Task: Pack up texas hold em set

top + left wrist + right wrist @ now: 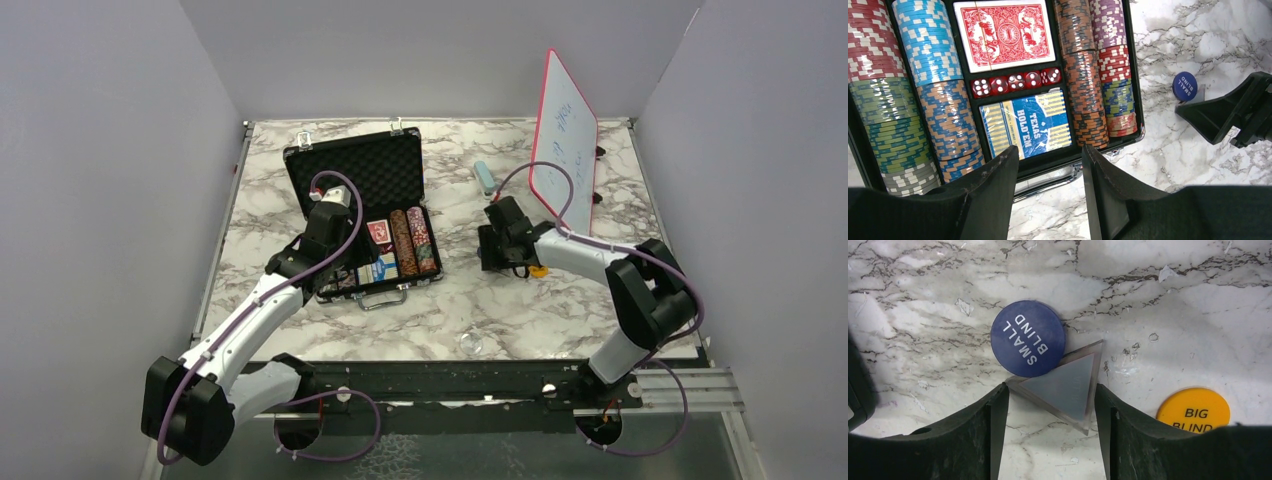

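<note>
The black briefcase lies open in the upper left of the marble desk, its foam-lined lid tipped back toward the far wall and its silver handle facing the lower edge of the top view. A narrow strip of bare marble runs between the case and the desk's left rim. A wider bare stretch lies below the handle, with only a small clear disc near the front edge. To the right, a red-framed whiteboard stands upright at the upper right, and a pale blue block lies between it and the case. Inside the tray, rows of striped poker chips flank a centre column holding a red card deck, a line of red dice and a blue deck printed TEXAS HOLD'EM. The left end effector hovers over the case's handle edge, released, with nothing between its fingers. The right end effector is low over the marble right of the case and straddles a clear triangular piece. One finger is at the triangle's corner and the other just beside its far edge, and I cannot tell whether they press on it. The triangle touches a blue SMALL BLIND button, which lies flat on the desk, and a yellow BIG BLIND button lies near at the lower right of the right wrist view.
</note>
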